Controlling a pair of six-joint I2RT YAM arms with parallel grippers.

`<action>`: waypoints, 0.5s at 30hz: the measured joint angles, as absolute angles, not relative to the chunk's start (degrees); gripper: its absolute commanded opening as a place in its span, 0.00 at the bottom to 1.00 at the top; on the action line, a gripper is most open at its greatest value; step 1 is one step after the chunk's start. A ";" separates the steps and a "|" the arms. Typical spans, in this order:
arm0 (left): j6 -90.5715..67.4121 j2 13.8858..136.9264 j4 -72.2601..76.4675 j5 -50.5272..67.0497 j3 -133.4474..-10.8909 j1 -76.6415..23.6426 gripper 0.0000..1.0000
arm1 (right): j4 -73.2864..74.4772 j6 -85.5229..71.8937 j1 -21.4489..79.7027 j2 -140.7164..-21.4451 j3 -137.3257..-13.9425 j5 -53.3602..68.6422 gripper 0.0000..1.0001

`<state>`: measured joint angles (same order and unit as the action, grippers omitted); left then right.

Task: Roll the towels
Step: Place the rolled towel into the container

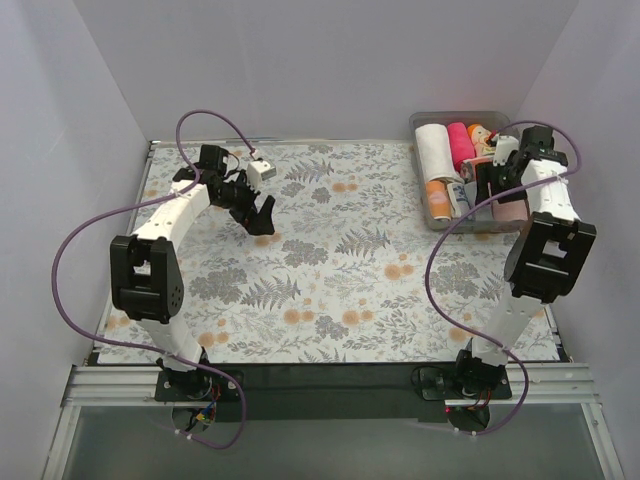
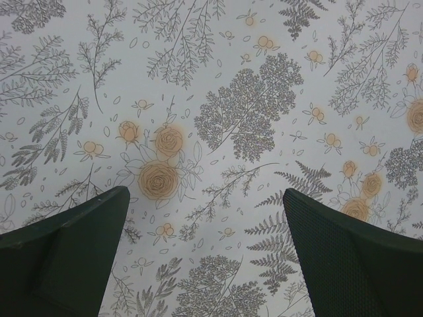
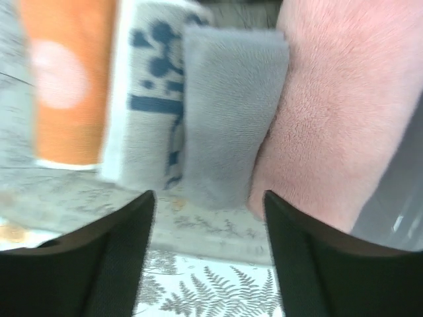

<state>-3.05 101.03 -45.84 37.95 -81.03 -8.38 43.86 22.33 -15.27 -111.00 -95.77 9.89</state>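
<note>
Above the floral covering (image 2: pixel 251 112), far-left on the counter (image 1: pixel 330 378): left fingers (image 2: pixel 66 257) released wide. At the far-right corner's clear bin (image 1: pixel 455 114): right fingers (image 3: pixel 112 257) parted, grasping nothing, facing rolled towels (image 3: pixel 330 112).

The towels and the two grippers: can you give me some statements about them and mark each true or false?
1. The left gripper is open above the floral covering, holding nothing. True.
2. The rolled towels lie scattered mid-table. False: they sit in the clear bin at the far right.
3. The right gripper points at a grey towel. True.
4. The left gripper holds the blue-printed towel. False: it lies between an orange towel and the grey one.
</note>
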 measured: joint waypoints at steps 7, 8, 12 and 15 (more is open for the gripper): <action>-5.67 96.09 -42.63 38.02 -81.12 -8.38 0.98 | 44.49 22.31 -14.17 -99.39 -98.48 18.13 0.98; -6.72 95.39 -41.93 37.87 -81.34 -8.38 0.98 | 44.49 22.22 -13.61 -97.84 -98.63 19.14 0.98; -10.48 94.39 -39.31 37.26 -83.48 -8.29 0.98 | 44.45 22.22 -8.12 -93.03 -97.01 22.44 0.98; -11.60 94.61 -39.53 36.29 -85.84 -8.19 0.98 | 43.79 22.17 -0.78 -90.21 -91.98 23.57 0.98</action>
